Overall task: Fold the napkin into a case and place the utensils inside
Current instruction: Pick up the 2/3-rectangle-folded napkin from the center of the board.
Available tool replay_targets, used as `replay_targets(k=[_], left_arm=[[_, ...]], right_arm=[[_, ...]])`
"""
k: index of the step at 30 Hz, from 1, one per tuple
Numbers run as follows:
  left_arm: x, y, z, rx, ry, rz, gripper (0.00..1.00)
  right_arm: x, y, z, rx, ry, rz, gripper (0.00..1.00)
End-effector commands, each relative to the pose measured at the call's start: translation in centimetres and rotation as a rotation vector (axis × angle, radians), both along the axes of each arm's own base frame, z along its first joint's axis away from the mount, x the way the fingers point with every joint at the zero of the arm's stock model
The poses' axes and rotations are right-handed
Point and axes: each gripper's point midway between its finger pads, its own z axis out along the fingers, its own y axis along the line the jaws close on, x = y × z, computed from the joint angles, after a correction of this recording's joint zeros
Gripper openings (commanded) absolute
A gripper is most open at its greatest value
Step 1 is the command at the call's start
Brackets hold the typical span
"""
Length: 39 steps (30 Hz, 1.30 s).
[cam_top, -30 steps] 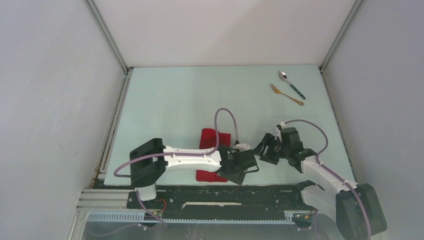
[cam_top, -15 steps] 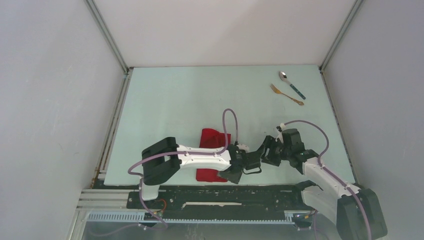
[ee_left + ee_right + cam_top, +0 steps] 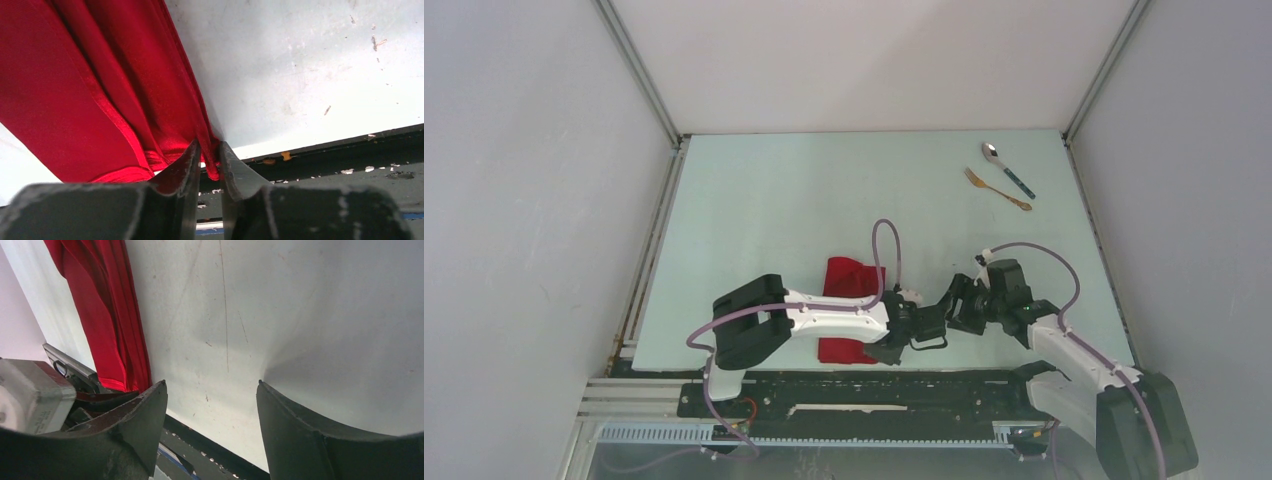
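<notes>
The red napkin (image 3: 844,275) lies folded into a long strip at the near middle of the table, partly under my left arm. My left gripper (image 3: 889,350) is at the strip's near right corner. In the left wrist view a fold of the napkin (image 3: 125,90) hangs pinched between the nearly closed left gripper (image 3: 207,155). My right gripper (image 3: 946,305) hovers open just right of it, and in its wrist view only bare table lies between the right gripper (image 3: 210,390) jaws, with the napkin (image 3: 107,315) off to the left. The spoon (image 3: 1008,168) and fork (image 3: 997,189) lie at the far right.
The table's front edge (image 3: 325,142) with a black rail (image 3: 874,385) runs just below the napkin. My left arm's wrist body (image 3: 30,395) sits close to the right gripper's left finger. White walls close in the table on three sides.
My left gripper has closed from open down onto the napkin's near corner while its arm shifted right. The right gripper barely moved and stayed open.
</notes>
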Motion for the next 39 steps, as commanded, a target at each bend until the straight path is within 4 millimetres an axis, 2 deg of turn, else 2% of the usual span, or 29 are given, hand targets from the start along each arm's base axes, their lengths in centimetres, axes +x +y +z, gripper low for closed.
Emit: replay_targets(k=[1, 4, 11, 15, 21, 29, 35, 39], left_arm=[[1.3, 0.6, 0.2, -0.005, -0.064, 0.008, 0.14], [1.5, 0.1, 1.6, -0.082, -0.068, -0.002, 0.05], [2.0, 0.2, 4.8, -0.275, -0.073, 0.010, 0.00], [1.9, 0.5, 5.2, -0.313, -0.072, 0.012, 0.00], [1.8, 0.8, 5.4, -0.330, -0.070, 0.007, 0.00], [1.7, 0.9, 6.0, -0.360, -0.076, 0.003, 0.00], [1.6, 0.8, 6.0, -0.371, -0.076, 0.002, 0.00], [1.6, 0.6, 6.0, -0.376, -0.072, 0.001, 0.00]], right_arm=[[0.0, 0.7, -0.1, 0.029, -0.013, 0.044, 0.75], [-0.1, 1.7, 0.1, 0.084, 0.005, 0.077, 0.79], [1.6, 5.0, 0.9, 0.231, 0.005, 0.130, 0.87], [2.6, 7.6, 1.2, 0.322, 0.031, 0.148, 0.93], [3.7, 10.9, 0.9, 0.410, 0.079, 0.137, 0.94], [4.5, 12.8, -0.4, 0.433, 0.113, 0.117, 0.80], [6.2, 12.7, -1.2, 0.402, 0.094, 0.096, 0.69], [7.8, 12.2, -1.3, 0.386, 0.073, 0.077, 0.65]])
